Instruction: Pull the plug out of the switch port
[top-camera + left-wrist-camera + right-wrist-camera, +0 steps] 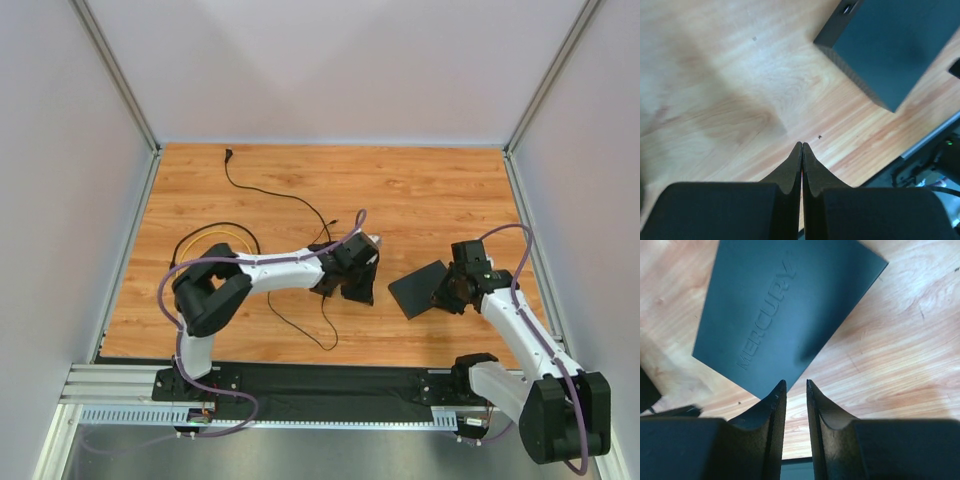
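The switch (416, 288) is a flat matte-black slab lying askew right of centre on the wooden table. In the right wrist view (785, 305) its top reads MERCURY. In the left wrist view (895, 45) a port opening (846, 7) shows on its side at the upper edge. No plug is visible in that port. A thin black cable (280, 195) runs from the back left under my left arm. My left gripper (362, 292) (802, 145) is shut, just left of the switch, with nothing visible between its tips. My right gripper (441, 294) (795, 383) is slightly open and empty at the switch's right corner.
A yellow and black cable loop (215, 232) lies at the left, behind my left arm. A thin cable loop (318, 335) trails toward the front edge. The black base rail (320, 385) runs along the near edge. White walls enclose three sides.
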Tool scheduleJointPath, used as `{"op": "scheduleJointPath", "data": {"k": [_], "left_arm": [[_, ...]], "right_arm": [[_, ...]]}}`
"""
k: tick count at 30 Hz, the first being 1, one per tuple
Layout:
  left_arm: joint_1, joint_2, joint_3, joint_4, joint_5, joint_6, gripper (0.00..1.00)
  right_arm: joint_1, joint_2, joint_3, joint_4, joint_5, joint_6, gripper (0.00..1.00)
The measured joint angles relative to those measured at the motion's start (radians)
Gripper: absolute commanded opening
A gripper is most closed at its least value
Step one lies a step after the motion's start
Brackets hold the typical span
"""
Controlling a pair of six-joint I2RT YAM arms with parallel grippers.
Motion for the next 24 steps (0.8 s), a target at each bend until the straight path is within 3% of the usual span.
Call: {"op": "scheduleJointPath", "data": {"k": [7, 24], "left_arm": [[-0.029, 0.138, 0.066, 0.019, 0.029, -0.049, 0.00], [0.083, 0.391, 0.436, 0.007, 0.090, -0.047, 0.00]], "right_arm": [[0.101, 0.002, -0.005, -0.015, 0.057, 0.029, 0.25], [0.118, -0.020, 0.032, -0.043, 0.106, 0.037, 0.27]]}}
